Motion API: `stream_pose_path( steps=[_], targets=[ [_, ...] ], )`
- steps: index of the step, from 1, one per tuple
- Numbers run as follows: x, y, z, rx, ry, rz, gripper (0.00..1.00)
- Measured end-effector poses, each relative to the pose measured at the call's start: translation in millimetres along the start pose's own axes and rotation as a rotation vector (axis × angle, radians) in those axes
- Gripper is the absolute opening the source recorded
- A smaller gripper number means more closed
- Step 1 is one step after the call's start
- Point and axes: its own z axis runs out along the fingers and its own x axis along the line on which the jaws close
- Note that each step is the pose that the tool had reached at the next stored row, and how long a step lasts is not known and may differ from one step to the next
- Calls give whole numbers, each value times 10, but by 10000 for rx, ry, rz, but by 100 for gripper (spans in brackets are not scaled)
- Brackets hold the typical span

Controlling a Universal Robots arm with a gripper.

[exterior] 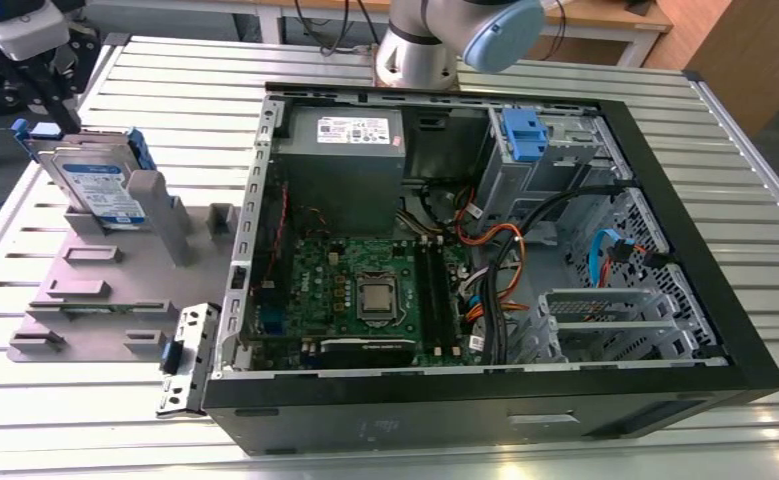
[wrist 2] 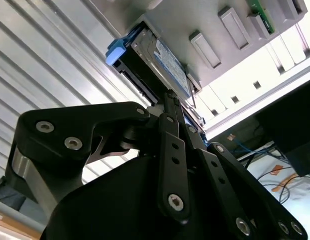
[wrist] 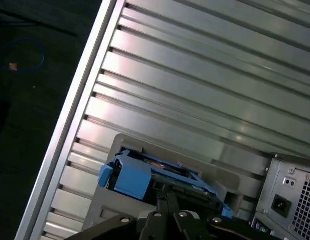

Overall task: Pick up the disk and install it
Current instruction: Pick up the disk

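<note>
Standing beside the bench, I saw in the exterior view the gripper (exterior: 45, 100) poised at the far corner on that view's left, just above the disk (exterior: 96, 185). The disk stood on edge in a slot of the grey fixture (exterior: 96, 290), beside the open computer case (exterior: 749, 370) and not in it. Inside the case sat the grey power supply (exterior: 342, 150) and another blue carrier (exterior: 523, 135) in its bay. In the second wrist view the gripper (wrist 2: 170, 100) reached right up to the edge of the disk (wrist 2: 160, 57), yet I could not tell whether it was clamped on the frame or merely beside it. To my mind the danger lay there: a hold taken off-centre on the thin plastic frame could let the drive twist or catch in the slot of the fixture (wrist 2: 235, 30) on lifting, and a slip would drop it onto bare metal. In the first wrist view the gripper (wrist: 167, 197) hung at the blue-framed end of the disk (wrist: 139, 175), with the rear panel of the case (wrist: 290, 195) close by. The table (wrist: 220, 75) was ribbed aluminium, bright with glare, running to a straight edge. Beyond it the floor (wrist: 29, 125) was dark, with a loop of blue cable (wrist: 32, 47) lying on it.
</note>
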Motion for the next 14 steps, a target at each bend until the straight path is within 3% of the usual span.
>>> stream_pose_path(
  steps=[14],
  targets=[
    [0,0,10,-113,82,-2542,11]
  ],
)
